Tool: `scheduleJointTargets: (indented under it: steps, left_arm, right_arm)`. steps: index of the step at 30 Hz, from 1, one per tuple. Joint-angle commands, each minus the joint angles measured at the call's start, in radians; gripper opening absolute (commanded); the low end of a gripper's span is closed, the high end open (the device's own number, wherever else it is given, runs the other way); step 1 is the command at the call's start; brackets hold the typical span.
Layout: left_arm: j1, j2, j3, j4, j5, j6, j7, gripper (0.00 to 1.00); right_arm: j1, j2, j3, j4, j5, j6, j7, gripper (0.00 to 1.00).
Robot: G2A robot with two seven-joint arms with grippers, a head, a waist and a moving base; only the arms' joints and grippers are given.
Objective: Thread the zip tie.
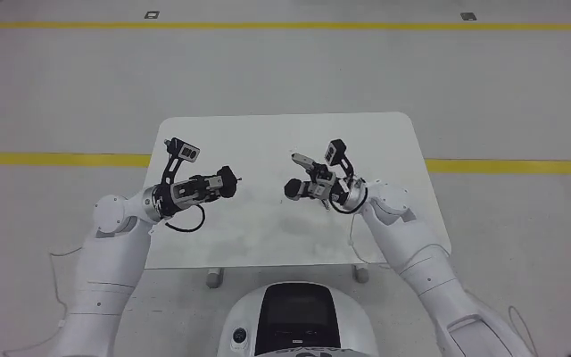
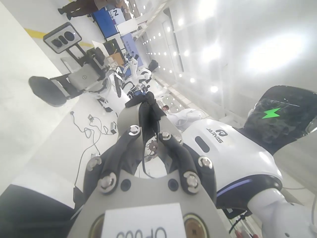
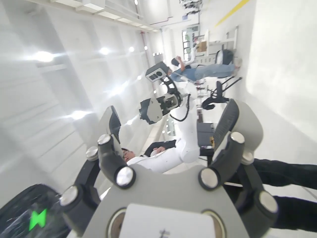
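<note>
My left gripper hangs above the left half of the white table, shut on a black zip tie. The thin strap runs between the grey fingers in the left wrist view and curls into a loop near the palm. My right gripper is above the table's right half, facing the left one across a small gap. It is open, and its dark pads stand wide apart with nothing between them. In the right wrist view the left gripper shows farther off.
The table's top under both arms is bare white. Its rounded far corners and side edges are close to the arms' reach. A yellow floor line runs behind the table.
</note>
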Motion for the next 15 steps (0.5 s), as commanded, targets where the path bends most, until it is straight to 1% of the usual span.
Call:
scheduleJointTargets:
  steps: [1, 2, 4, 5, 6, 7, 13, 14, 15]
  left_arm:
    - [0.000, 0.000, 0.000, 0.000, 0.000, 0.000, 0.000, 0.00]
    - [0.000, 0.000, 0.000, 0.000, 0.000, 0.000, 0.000, 0.00]
    - [0.000, 0.000, 0.000, 0.000, 0.000, 0.000, 0.000, 0.00]
    - [0.000, 0.000, 0.000, 0.000, 0.000, 0.000, 0.000, 0.00]
    - [0.000, 0.000, 0.000, 0.000, 0.000, 0.000, 0.000, 0.00]
    - [0.000, 0.000, 0.000, 0.000, 0.000, 0.000, 0.000, 0.00]
    - [0.000, 0.000, 0.000, 0.000, 0.000, 0.000, 0.000, 0.00]
    - [0.000, 0.000, 0.000, 0.000, 0.000, 0.000, 0.000, 0.00]
    - [0.000, 0.000, 0.000, 0.000, 0.000, 0.000, 0.000, 0.00]
  right_arm:
    - [0.005, 0.019, 0.013, -0.032, -0.150, 0.083, 0.017, 1.00]
    - [0.006, 0.026, 0.018, -0.043, -0.206, 0.108, 0.012, 1.00]
    - [0.021, 0.044, -0.001, -0.074, -0.400, 0.181, 0.030, 1.00]
    - [0.021, 0.048, -0.004, -0.089, -0.446, 0.197, 0.026, 1.00]
    - [0.024, 0.054, -0.022, -0.112, -0.531, 0.193, 0.035, 1.00]
    - [0.018, 0.060, -0.034, -0.155, -0.608, 0.144, 0.014, 1.00]
    - [0.018, 0.060, -0.034, -0.155, -0.608, 0.144, 0.014, 1.00]
    - [0.024, 0.064, -0.044, -0.156, -0.686, 0.139, -0.008, 1.00]
    - [0.033, 0.065, -0.049, -0.162, -0.714, 0.149, -0.010, 1.00]
